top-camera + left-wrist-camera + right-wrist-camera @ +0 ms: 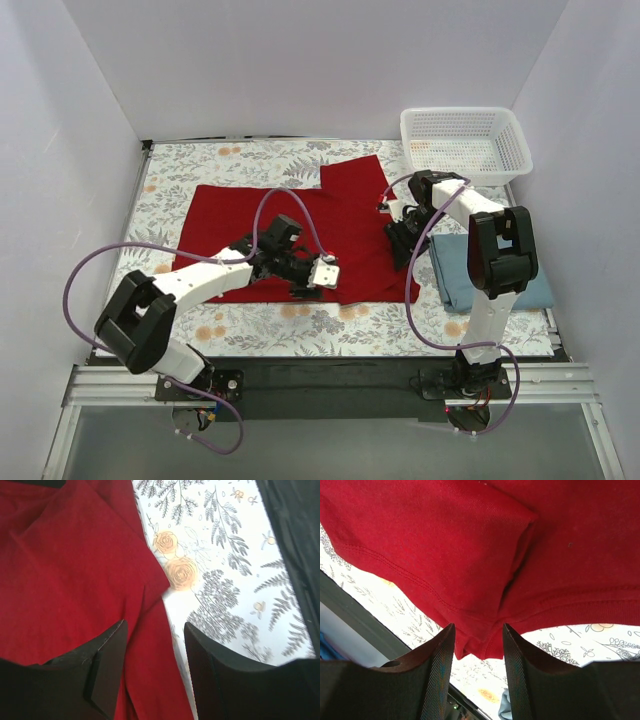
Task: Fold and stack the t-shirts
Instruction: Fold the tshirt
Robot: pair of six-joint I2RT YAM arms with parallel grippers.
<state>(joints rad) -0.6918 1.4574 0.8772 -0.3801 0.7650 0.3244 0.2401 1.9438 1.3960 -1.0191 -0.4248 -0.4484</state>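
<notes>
The red t-shirt (290,215) lies spread across the middle of the flowered table, one part sticking out at the back right. My left gripper (305,288) is open at its front hem. In the left wrist view the shirt's edge (150,680) runs between the left gripper's (154,630) open fingers. My right gripper (398,245) is open at the shirt's right edge. In the right wrist view a folded red corner (480,640) hangs between the right gripper's (478,630) parted fingers, unclamped. The blue-grey t-shirt (480,270) lies folded at the right, under the right arm.
A white lattice basket (465,145) stands at the back right corner. White walls close in the left, back and right sides. A black rail (330,375) runs along the near edge. Purple cables loop over both arms.
</notes>
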